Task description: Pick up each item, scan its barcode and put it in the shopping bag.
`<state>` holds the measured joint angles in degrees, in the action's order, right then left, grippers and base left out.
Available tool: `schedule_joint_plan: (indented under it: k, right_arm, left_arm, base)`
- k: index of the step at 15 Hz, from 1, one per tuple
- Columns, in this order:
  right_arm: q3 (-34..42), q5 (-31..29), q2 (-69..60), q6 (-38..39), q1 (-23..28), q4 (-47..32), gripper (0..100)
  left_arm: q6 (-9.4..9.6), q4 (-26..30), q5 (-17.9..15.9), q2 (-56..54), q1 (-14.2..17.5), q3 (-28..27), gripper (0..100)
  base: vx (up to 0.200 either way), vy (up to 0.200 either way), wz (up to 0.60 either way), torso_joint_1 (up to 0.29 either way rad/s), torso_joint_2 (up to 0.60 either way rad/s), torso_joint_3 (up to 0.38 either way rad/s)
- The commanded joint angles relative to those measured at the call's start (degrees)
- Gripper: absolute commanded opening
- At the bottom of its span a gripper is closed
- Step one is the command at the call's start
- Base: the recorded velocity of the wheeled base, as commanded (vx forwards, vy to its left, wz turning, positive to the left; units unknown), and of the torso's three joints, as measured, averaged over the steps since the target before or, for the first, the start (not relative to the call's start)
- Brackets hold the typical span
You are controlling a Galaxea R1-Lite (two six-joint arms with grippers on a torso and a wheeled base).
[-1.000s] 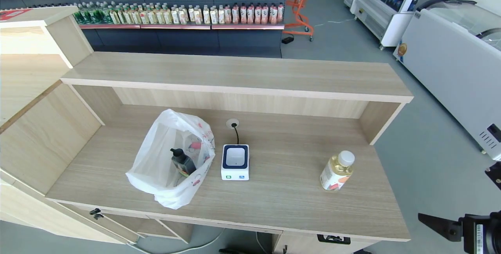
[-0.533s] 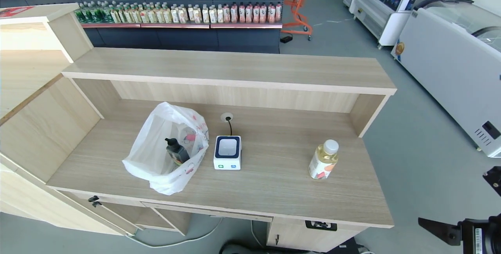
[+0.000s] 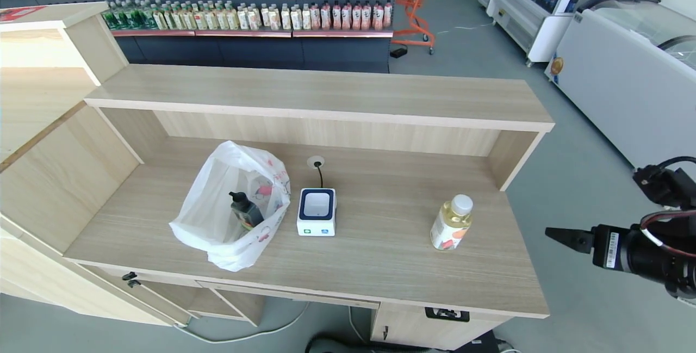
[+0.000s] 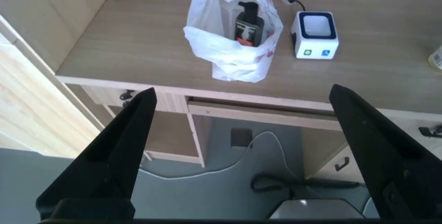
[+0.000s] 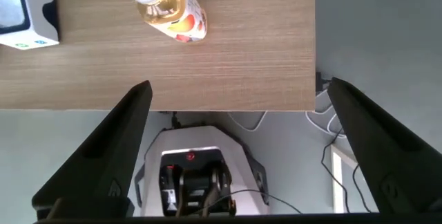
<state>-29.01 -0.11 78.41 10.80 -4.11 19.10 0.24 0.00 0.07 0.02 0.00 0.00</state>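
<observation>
A bottle of yellow drink (image 3: 451,224) with a white cap stands upright toward the right end of the wooden counter (image 3: 380,255). In the right wrist view the bottle (image 5: 166,6) lies beyond my right gripper (image 5: 239,86), whose fingers are spread wide with nothing between them. From the head view that gripper (image 3: 565,236) hangs off the counter's right end, apart from the bottle. A white shopping bag (image 3: 228,217) stands open at the left with a dark pump bottle (image 3: 244,211) inside. The scanner (image 3: 316,211) sits beside the bag. My left gripper (image 4: 243,92) is open, held in front of the counter below the bag (image 4: 231,30).
A raised back shelf (image 3: 321,97) and side walls (image 3: 516,162) box in the counter. The scanner's cable (image 3: 319,174) runs into a hole behind it. White freezers (image 3: 625,70) stand on the floor to the right. Bare counter lies between scanner and bottle.
The head camera shifted at first, moving the whole picture. Since then my right gripper has moved slightly toward the counter.
</observation>
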Motion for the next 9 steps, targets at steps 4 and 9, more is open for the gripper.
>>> schedule_joint_plan:
  k: [4,9]
  right_arm:
    - [2.7,1.4,19.0,-0.1,-1.8,15.0,100]
    - [2.9,1.3,29.9,-0.5,-6.9,27.5,100]
  left_arm:
    - [0.02,0.0,0.0,0.1,0.0,0.0,100]
    - [0.02,0.0,0.0,0.1,0.0,0.0,100]
  base:
    - [0.000,0.000,0.00,0.000,0.00,0.000]
    - [0.000,0.000,0.00,0.000,0.00,0.000]
